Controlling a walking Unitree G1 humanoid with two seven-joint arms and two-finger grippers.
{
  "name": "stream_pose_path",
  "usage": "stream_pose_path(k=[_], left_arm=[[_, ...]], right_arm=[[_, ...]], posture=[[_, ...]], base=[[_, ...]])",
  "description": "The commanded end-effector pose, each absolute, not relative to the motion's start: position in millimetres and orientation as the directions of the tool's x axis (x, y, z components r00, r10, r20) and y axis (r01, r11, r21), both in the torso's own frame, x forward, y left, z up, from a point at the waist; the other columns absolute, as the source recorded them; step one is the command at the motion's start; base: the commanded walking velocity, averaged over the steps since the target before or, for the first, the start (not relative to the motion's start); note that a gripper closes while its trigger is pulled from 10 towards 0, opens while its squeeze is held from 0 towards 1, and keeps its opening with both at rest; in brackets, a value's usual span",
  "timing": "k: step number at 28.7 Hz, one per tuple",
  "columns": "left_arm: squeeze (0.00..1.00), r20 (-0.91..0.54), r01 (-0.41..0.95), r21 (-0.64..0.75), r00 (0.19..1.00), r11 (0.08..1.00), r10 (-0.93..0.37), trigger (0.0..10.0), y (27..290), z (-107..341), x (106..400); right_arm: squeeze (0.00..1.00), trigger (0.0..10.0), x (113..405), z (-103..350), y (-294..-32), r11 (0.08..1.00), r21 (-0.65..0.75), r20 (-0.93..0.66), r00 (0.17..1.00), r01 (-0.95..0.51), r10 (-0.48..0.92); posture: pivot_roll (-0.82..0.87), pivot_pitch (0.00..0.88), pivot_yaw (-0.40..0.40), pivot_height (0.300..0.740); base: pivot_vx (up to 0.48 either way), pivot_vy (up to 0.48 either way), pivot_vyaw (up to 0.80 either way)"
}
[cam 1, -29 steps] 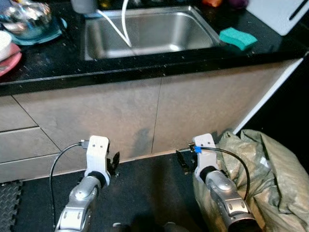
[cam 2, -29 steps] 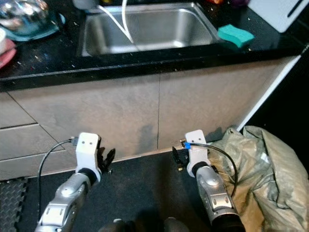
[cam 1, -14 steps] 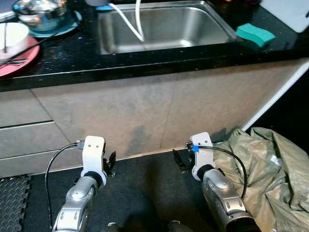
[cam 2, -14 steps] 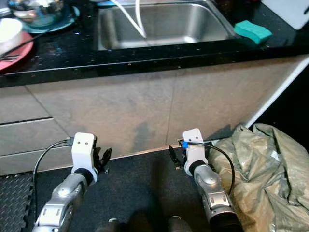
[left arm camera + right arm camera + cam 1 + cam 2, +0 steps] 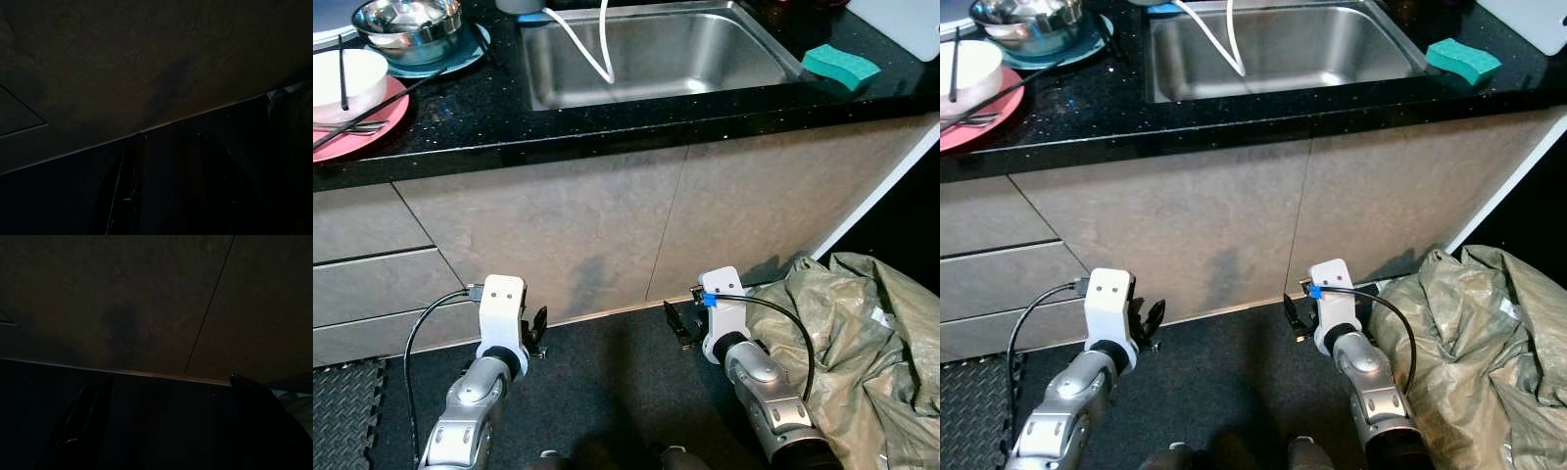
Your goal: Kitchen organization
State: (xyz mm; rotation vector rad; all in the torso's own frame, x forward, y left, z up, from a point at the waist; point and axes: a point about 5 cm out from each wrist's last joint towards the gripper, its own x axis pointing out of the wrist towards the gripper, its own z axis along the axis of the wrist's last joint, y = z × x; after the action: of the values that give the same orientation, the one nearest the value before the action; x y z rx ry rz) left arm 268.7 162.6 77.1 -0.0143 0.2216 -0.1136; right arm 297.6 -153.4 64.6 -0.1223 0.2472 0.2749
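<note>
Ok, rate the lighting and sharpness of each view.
Left and right eye views: evenly lit and sharp, with glare on the sink and the metal bowl. Left and right wrist views: very dark, only the cabinet front and finger outlines discernible.

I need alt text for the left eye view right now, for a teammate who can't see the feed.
Both arms hang low before beige cabinet doors, the left hand and right hand near the dark floor. Above, a black counter holds a steel sink, a green sponge and, at left, a pink plate with a white bowl. A crumpled olive bag lies at right.
</note>
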Motion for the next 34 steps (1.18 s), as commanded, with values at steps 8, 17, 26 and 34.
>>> stream_pose_path(k=[8, 17, 26, 34], left_arm=[[0.00, -0.174, 0.113, -0.006, 0.978, 0.994, -0.112, 10.0, 161.1, 85.0, 269.5], [0.00, 0.084, 0.080, 0.073, 0.993, 0.994, -0.086, 10.0, 165.0, 141.8, 283.0], [0.00, 0.233, 0.022, 0.084, 0.972, 0.996, -0.041, 10.0, 169.5, 191.5, 301.8], [0.00, 0.242, -0.107, 0.141, 0.968, 0.984, 0.071, 10.0, 195.3, 205.6, 306.9]], right_arm=[[0.00, 10.0, 301.2, 74.1, -159.4, 0.965, -0.062, -0.193, 0.952, -0.255, 0.239], [0.00, 10.0, 317.7, 153.0, -156.2, 0.963, 0.063, 0.190, 0.950, -0.263, 0.247], [0.00, 10.0, 338.4, 203.6, -148.6, 0.967, -0.028, 0.285, 0.926, -0.252, 0.249], [0.00, 10.0, 343.1, 218.9, -155.6, 0.980, -0.029, 0.312, 0.929, -0.199, 0.198]], posture=[[-0.01, 0.193, 0.003, 0.740], [0.00, 0.188, 0.006, 0.740], [0.00, 0.171, 0.010, 0.740], [0.00, 0.156, 0.009, 0.740]], base=[[0.000, 0.000, 0.00], [0.000, 0.000, 0.00], [0.000, 0.000, 0.00], [0.000, 0.000, 0.00]])
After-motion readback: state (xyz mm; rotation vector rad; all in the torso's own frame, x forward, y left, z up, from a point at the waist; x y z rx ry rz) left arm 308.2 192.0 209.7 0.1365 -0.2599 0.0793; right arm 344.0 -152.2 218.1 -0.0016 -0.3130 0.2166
